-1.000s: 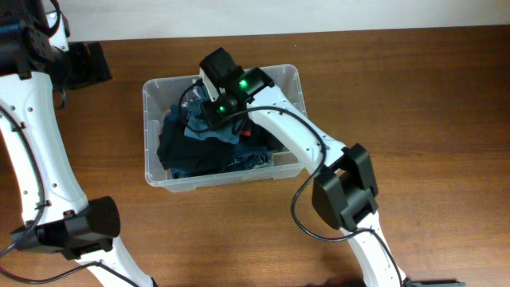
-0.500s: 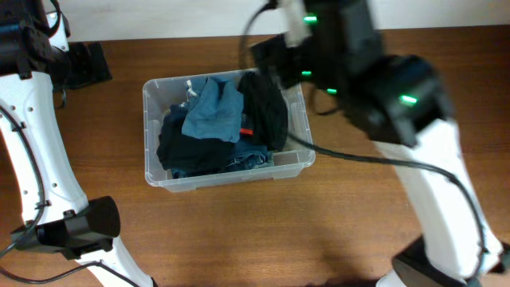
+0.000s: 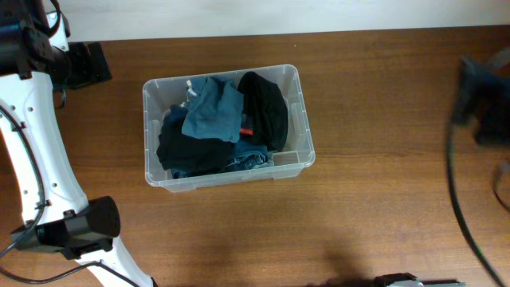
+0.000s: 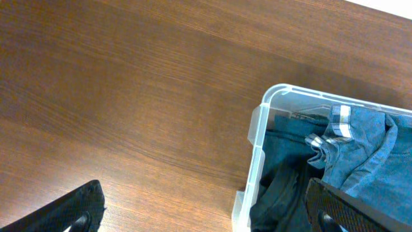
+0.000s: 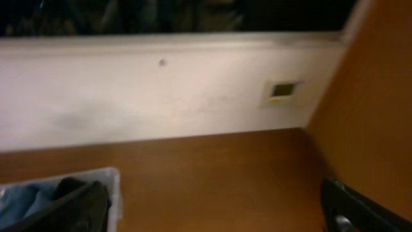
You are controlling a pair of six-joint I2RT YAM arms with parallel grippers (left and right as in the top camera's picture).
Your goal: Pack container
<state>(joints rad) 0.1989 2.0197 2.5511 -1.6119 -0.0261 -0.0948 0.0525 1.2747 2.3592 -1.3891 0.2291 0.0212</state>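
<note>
The clear plastic container [image 3: 223, 178] stands left of the table's middle, full of clothes. A blue garment [image 3: 213, 112] lies on top, a black garment [image 3: 264, 112] along the right side, and dark navy cloth [image 3: 177, 147] at the left. My left gripper [image 4: 212, 216] hangs open over bare wood beside the container's corner [image 4: 261, 122]; its right finger [image 4: 347, 209] is over the clothes. My right gripper [image 5: 209, 212] is open and empty, well off to the container's right. In the overhead view the right arm [image 3: 486, 96] is a dark blur at the right edge.
The brown wooden table [image 3: 382, 199] runs to a white wall [image 5: 161, 90] at the back. The left arm's white links [image 3: 36, 151] and black joint [image 3: 84, 227] stand along the left side.
The right arm has pulled out of the container and swung far to the right, its gripper opening. The black garment now lies in the container's right side. The left arm has not moved.
</note>
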